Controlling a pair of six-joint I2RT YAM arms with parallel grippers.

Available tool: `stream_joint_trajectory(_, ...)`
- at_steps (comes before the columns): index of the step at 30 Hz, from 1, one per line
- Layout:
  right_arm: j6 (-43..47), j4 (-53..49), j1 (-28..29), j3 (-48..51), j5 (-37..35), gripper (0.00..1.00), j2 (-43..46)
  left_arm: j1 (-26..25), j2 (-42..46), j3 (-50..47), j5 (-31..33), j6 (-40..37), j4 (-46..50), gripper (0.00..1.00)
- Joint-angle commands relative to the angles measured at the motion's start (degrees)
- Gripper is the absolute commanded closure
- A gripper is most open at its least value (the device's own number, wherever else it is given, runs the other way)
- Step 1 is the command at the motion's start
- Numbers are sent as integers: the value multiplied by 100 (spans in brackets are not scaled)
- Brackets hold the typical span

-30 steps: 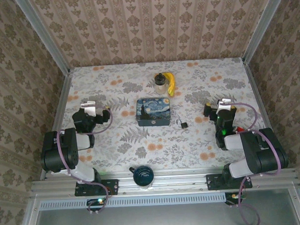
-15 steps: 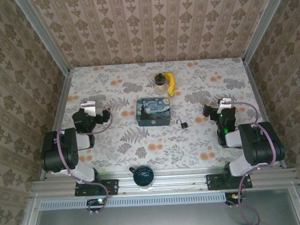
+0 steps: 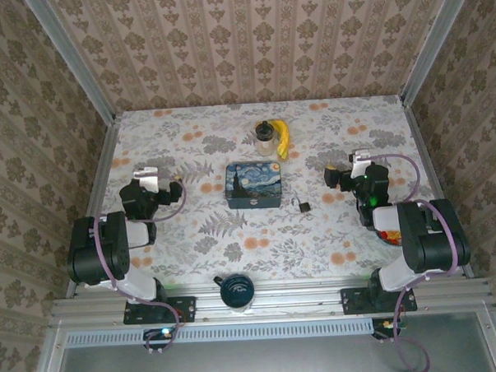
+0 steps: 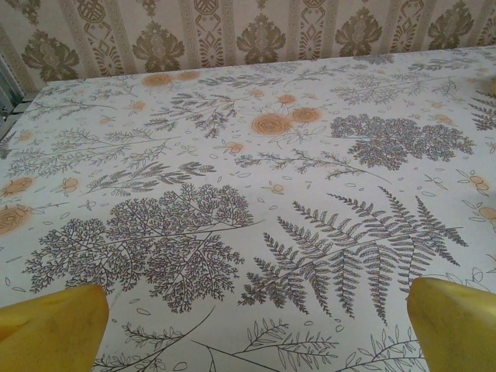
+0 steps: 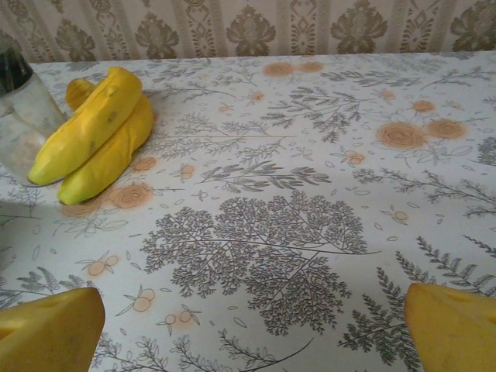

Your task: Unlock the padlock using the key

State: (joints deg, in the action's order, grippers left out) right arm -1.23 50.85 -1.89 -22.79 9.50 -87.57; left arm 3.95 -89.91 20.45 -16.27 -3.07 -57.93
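Padlock lies flat on the table in the top view, just right of the tin but apart from it, between the tin and the right gripper; the key is too small to make out; the left gripper sits well apart, on the tin's other side; the tin is shut, so its contents are hidden; whether the jar by the bananas or the dark mug at the near edge holds anything, I cannot tell.

Left wrist view: yellow fingers spread to the corners, bare table between, nothing held.

Right wrist view: fingers equally wide and empty; bananas right beside the jar.

Likely trouble: so small and flat a padlock may skid off under wide jaws, or jam against the tin; a key not located first would waste the reach.
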Motion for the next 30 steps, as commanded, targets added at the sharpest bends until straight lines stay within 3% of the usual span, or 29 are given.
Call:
stream_joint_trajectory(1,134,-23,-30,37,202,0,7,1,26,12,19,-22,76,0)
stream_joint_trajectory(30,62,-75,-22,11,0,0,2,-148,52,58,54,-204,215,0)
